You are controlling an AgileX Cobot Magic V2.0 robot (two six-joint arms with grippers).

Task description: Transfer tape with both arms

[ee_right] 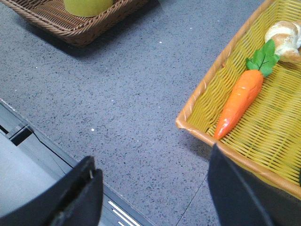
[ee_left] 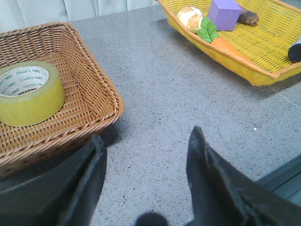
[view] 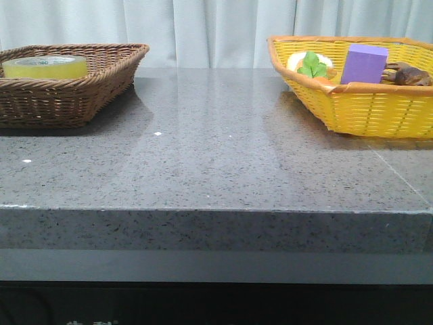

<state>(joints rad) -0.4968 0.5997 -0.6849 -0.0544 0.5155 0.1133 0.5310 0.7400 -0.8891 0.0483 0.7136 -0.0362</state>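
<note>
The yellow tape roll (view: 45,66) lies flat in the brown wicker basket (view: 101,84) at the table's far left. It shows in the left wrist view (ee_left: 29,92) with its white, green-printed core up, and its lower part shows in the right wrist view (ee_right: 88,6). My left gripper (ee_left: 146,137) is open and empty above the grey table, beside the brown basket (ee_left: 101,99). My right gripper (ee_right: 151,159) is open and empty over the table's front edge, next to the yellow basket (ee_right: 197,113). Neither arm shows in the front view.
The yellow wicker basket (view: 358,112) at the far right holds a purple block (view: 364,64), a carrot (ee_right: 240,99), a bread roll (ee_right: 284,35), a brown piece (view: 408,74) and a dark object (ee_left: 295,49). Grey stone table (view: 216,162) lies between the baskets.
</note>
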